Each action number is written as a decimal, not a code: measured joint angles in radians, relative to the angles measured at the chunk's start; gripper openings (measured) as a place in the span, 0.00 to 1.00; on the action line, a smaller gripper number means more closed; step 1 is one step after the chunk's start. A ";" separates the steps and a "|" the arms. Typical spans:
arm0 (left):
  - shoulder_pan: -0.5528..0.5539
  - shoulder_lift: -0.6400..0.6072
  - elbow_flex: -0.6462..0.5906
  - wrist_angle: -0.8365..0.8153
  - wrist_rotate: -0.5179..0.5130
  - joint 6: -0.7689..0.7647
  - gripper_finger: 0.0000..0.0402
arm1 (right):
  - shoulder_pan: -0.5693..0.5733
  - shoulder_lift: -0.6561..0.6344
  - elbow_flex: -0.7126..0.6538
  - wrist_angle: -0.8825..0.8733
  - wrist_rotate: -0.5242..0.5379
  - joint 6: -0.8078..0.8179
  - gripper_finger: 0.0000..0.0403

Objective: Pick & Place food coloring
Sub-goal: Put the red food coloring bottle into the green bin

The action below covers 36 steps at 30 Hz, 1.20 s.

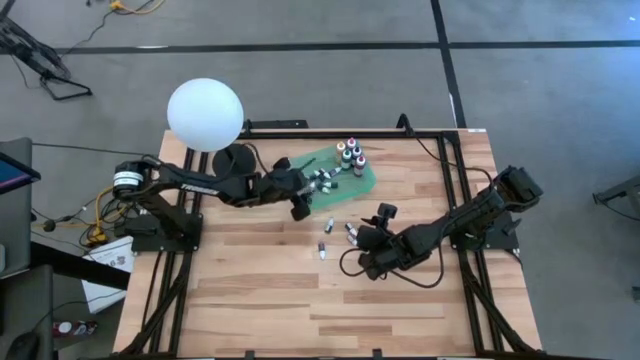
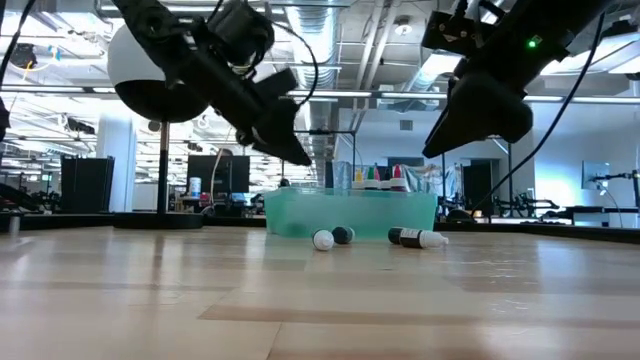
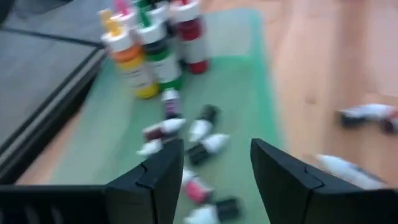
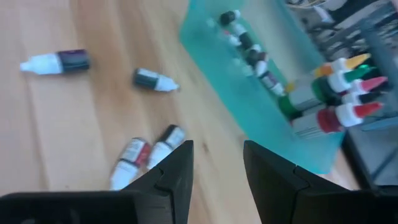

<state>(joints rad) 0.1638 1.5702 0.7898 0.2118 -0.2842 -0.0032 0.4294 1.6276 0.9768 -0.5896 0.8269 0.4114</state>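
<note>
The food coloring is in two groups. Several taller bottles stand upright at the far end of the flat green tray, and tiny white-tipped droppers lie in its middle. More droppers lie loose on the wood: one, a pair and another. My left gripper hangs open and empty over the tray's near-left end. My right gripper is open and empty above the loose pair. In the low view both grippers are well above the table.
A lamp with a white globe and a dark round base stands at the table's far left, beside my left arm. Bare wood fills the near half of the table. Black frame rails run along the table's edges.
</note>
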 joint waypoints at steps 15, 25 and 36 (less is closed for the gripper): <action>-0.427 -0.125 -0.075 -0.131 -0.136 -0.061 0.36 | 0.000 0.053 -0.002 0.122 -0.152 0.000 0.33; -0.552 -0.125 -0.101 0.011 -0.174 0.088 0.35 | 0.004 0.097 -0.001 0.243 -0.147 0.007 0.33; -0.552 -0.125 -0.101 -0.016 -0.176 0.090 0.35 | 0.034 0.087 -0.083 0.316 -0.015 0.027 0.33</action>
<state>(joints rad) -0.3878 1.4452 0.6891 0.1959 -0.4606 0.0872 0.4629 1.7148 0.8940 -0.2731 0.8117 0.4381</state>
